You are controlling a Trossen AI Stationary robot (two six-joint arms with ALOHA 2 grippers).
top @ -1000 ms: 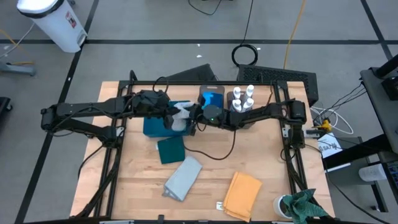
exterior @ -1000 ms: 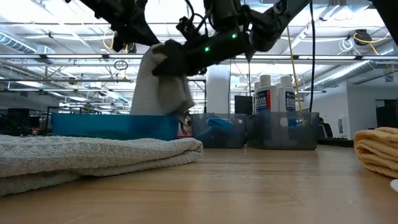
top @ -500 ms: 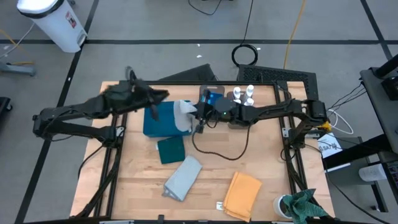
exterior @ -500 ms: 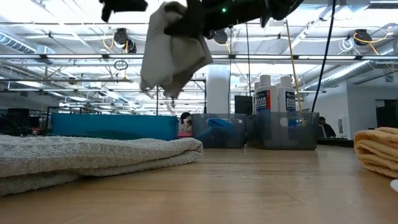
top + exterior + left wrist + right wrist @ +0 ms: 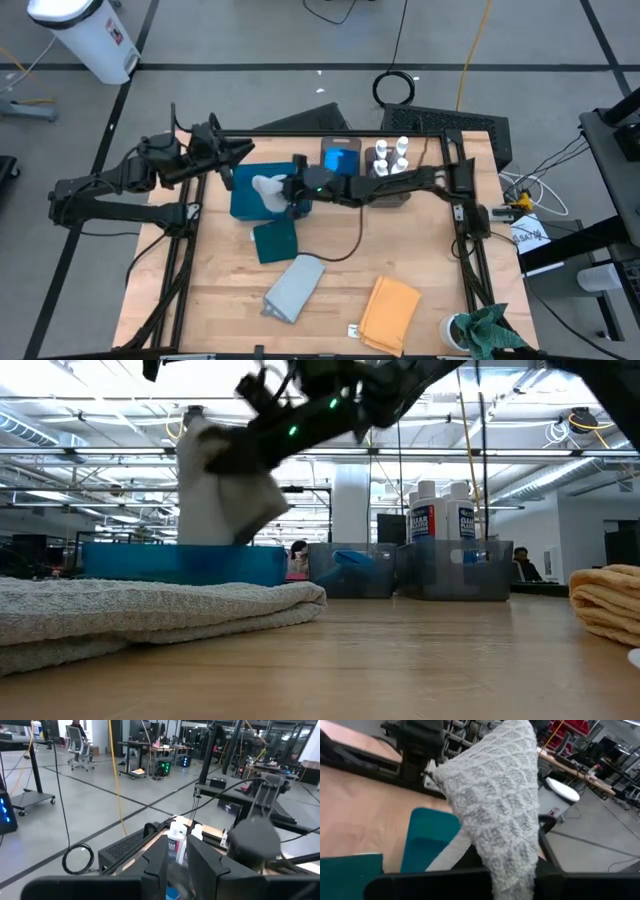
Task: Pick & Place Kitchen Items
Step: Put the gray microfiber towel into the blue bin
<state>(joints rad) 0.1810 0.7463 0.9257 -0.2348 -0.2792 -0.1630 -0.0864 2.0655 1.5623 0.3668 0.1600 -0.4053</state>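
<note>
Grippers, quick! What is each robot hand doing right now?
Left gripper: jaws nearly closed, holding nothing, raised by the teal tray's back-left corner.
Right gripper: jaws closed on the pale grey cloth, over the tray.

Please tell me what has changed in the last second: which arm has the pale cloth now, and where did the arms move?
The pale grey cloth passed from the left gripper to the right gripper, which shut on it, lifted it, then carried it back over the teal tray. The left arm let go and drew back toward the table's far left corner. The bottles, bins and other cloths did not move.
</note>
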